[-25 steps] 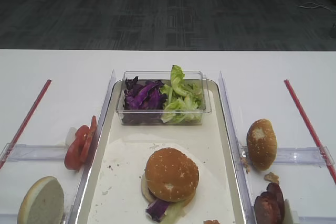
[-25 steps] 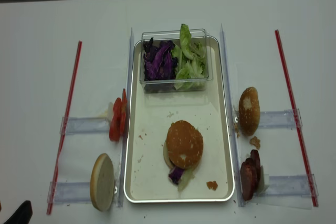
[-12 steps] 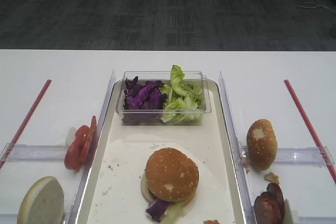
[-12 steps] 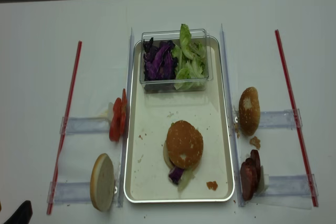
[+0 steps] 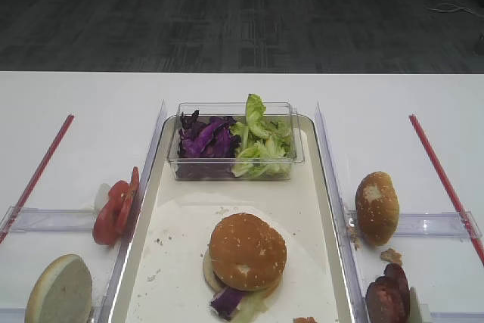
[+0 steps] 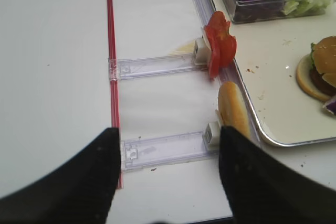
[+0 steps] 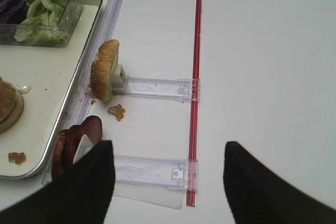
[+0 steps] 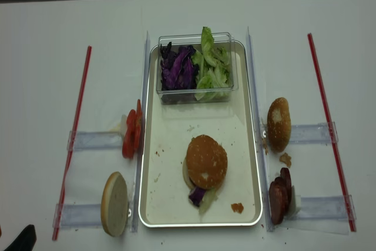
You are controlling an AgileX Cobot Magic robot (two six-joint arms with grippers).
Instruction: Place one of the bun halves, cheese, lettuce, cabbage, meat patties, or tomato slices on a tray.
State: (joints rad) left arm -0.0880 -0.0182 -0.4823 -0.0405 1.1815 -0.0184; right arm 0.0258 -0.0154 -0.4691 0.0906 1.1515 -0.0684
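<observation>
I saw nothing shift since a second earlier: my right gripper [image 7: 167, 182] stayed wide and empty, golden sesame-specked bun half [image 7: 103, 70] ahead-left, burger on the long cream-white tray [image 8: 154, 198] apparently finished.

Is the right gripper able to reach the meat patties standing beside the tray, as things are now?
Probably yes. The right gripper is open and empty, and the meat patties stand just ahead of its left finger, outside the tray. Nothing lies between them; only a clear holder strip sits underneath.
</observation>
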